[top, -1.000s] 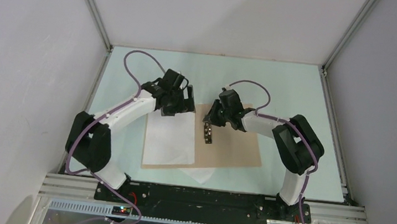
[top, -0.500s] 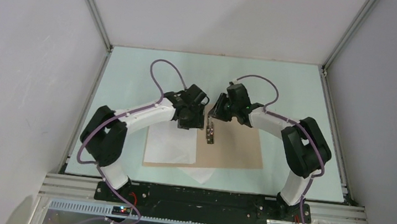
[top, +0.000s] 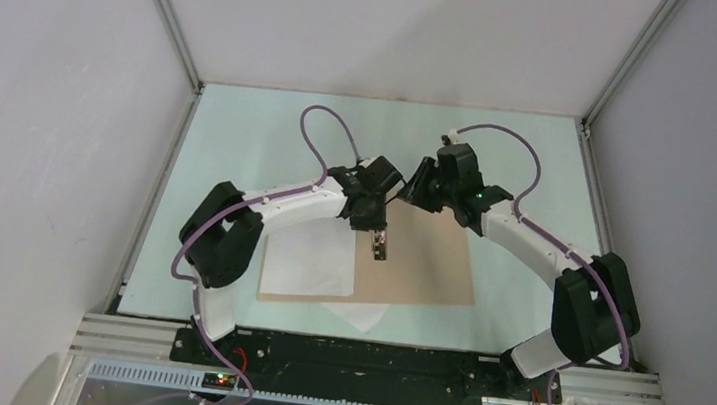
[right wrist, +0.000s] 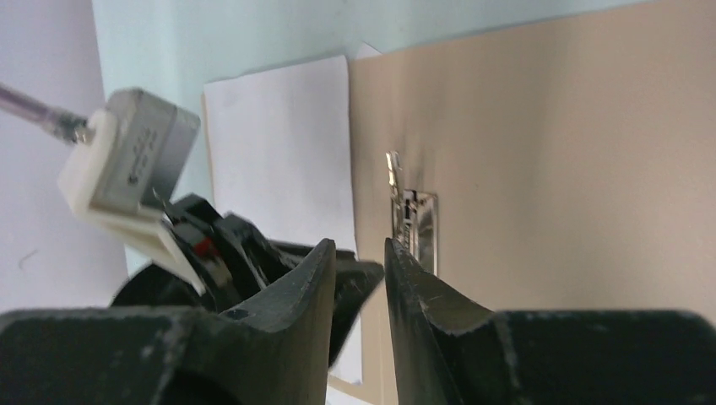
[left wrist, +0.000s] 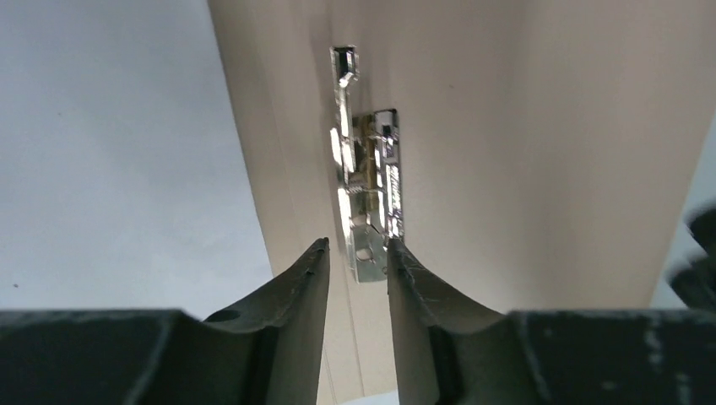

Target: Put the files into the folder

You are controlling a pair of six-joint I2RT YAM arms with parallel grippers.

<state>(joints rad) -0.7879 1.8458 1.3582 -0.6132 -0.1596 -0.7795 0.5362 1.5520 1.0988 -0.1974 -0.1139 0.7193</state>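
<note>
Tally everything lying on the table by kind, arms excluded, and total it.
folder: 1
metal clip on the folder: 1
paper sheets: 2 in view, the second only a corner poking out under the folder's near edge
Total: 4

The white-and-black left arm [top: 284,205] and right arm [top: 531,243] both bend inward toward the small shiny metal spine clip [left wrist: 367,186]. The left gripper [left wrist: 355,253] is at one end of the clip, its jaws narrowly apart; contact is unclear. The right gripper [right wrist: 361,249] hovers just beyond the clip, jaws slightly parted and holding nothing.
</note>
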